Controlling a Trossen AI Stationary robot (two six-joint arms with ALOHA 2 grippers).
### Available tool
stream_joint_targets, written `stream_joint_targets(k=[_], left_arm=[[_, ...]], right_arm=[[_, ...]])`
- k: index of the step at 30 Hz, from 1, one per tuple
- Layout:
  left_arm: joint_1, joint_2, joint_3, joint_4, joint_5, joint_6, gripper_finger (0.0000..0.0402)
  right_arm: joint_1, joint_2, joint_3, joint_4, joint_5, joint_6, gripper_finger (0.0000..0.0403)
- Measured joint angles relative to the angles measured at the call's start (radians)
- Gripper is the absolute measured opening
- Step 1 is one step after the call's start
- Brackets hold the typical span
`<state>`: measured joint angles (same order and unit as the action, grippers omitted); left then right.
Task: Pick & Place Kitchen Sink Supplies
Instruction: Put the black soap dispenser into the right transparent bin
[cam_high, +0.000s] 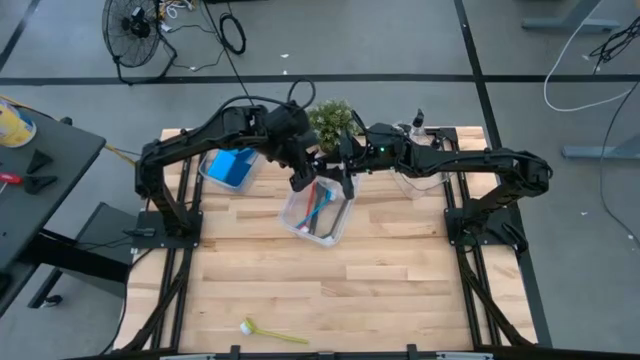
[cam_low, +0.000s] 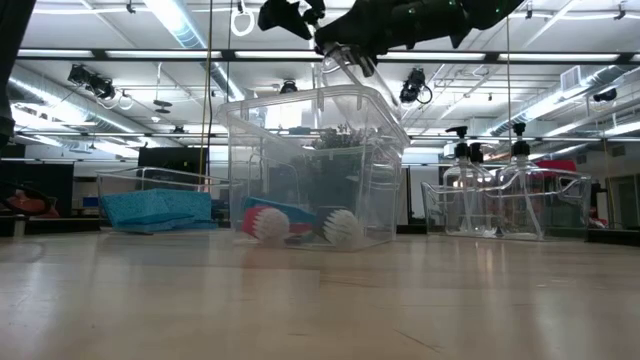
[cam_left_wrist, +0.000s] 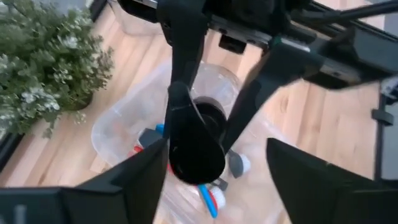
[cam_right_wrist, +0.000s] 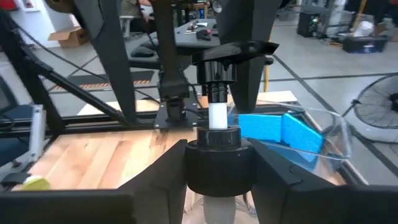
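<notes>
A small clear bottle (cam_right_wrist: 214, 208) with a black pump top (cam_right_wrist: 229, 51) hangs above the middle clear bin (cam_high: 335, 232). My right gripper (cam_right_wrist: 214, 180) is shut on it. My left gripper (cam_left_wrist: 217, 180) is open; its fingers stand on either side of the pump top (cam_left_wrist: 196, 152). In the high view both grippers meet over the bin, the left (cam_high: 300, 178) and the right (cam_high: 347, 170). Red and blue brushes (cam_high: 318, 207) lie in that bin, bristle heads (cam_low: 270, 225) on its floor. A yellow-green brush (cam_high: 272, 332) lies on the table near the front edge. My right gripper pinches the bottle's black collar (cam_right_wrist: 213, 158), just under the pump stem, between its two fingers. The fingers come nearly level from the table's right side. The bottle is lifted clear above the bin, pump top up, its clear body below the fingers.
Blue sponges (cam_high: 232, 165) lie in a clear bin at the back left. A green potted plant (cam_high: 330, 118) stands behind the grippers. A clear bin with pump bottles (cam_low: 490, 195) stands at the back right. The near half of the wooden table (cam_high: 400, 290) is bare but for the yellow-green brush.
</notes>
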<state>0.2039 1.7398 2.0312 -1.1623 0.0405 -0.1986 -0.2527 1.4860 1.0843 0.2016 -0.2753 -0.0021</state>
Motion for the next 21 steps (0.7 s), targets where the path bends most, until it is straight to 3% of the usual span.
stream_joint_targets(k=[6, 13, 21], left_arm=[[0.003, -0.033, 0.000, -0.071, 0.018, -0.014, 0.0323], [0.008, -0.089, 0.001, -0.112, 0.002, -0.027, 0.0323], [0.008, -0.137, 0.001, -0.106, -0.040, -0.051, 0.0321]], right_arm=[[0.000, -0.014, 0.000, -0.002, -0.033, 0.004, 0.0134], [0.000, -0.107, 0.000, -0.027, -0.033, -0.085, 0.0136], [0.001, -0.294, 0.000, -0.191, 0.107, -0.138, 0.0135]])
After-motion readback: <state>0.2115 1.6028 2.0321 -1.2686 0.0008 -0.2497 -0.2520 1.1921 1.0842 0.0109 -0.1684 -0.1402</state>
